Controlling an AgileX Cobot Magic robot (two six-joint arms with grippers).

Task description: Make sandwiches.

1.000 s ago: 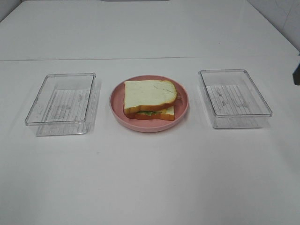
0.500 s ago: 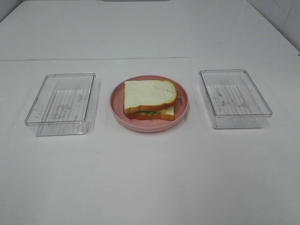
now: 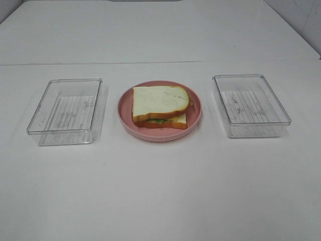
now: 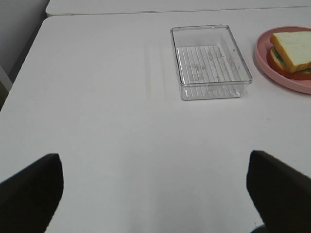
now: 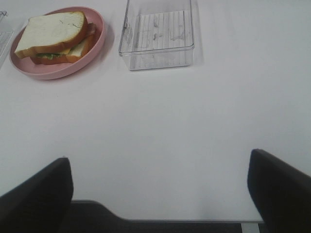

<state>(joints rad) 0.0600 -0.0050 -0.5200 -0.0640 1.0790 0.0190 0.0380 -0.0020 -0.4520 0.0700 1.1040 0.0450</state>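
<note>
One sandwich [image 3: 160, 106] lies on the round pink plate [image 3: 195, 118] at the table's middle: two white bread slices with orange-brown crust, green lettuce and yellow cheese showing between them. It also shows in the left wrist view [image 4: 292, 53] and the right wrist view [image 5: 54, 38]. Neither gripper shows in the exterior view. My left gripper [image 4: 155, 194] is open and empty, its dark fingers [image 4: 29, 194] wide apart over bare table, well back from the left tray. My right gripper [image 5: 160, 194] is open and empty, with fingers [image 5: 282, 191] wide apart near the table's front edge.
A clear plastic tray [image 3: 65, 110] stands left of the plate, empty; it also shows in the left wrist view [image 4: 210, 60]. A second empty clear tray [image 3: 251, 104] stands right of the plate, also in the right wrist view [image 5: 157, 34]. The table's front edge [image 5: 170, 221] shows.
A dark part of the right arm at the exterior view's right edge has gone out of view. The sandwich, plate and trays have not moved.
</note>
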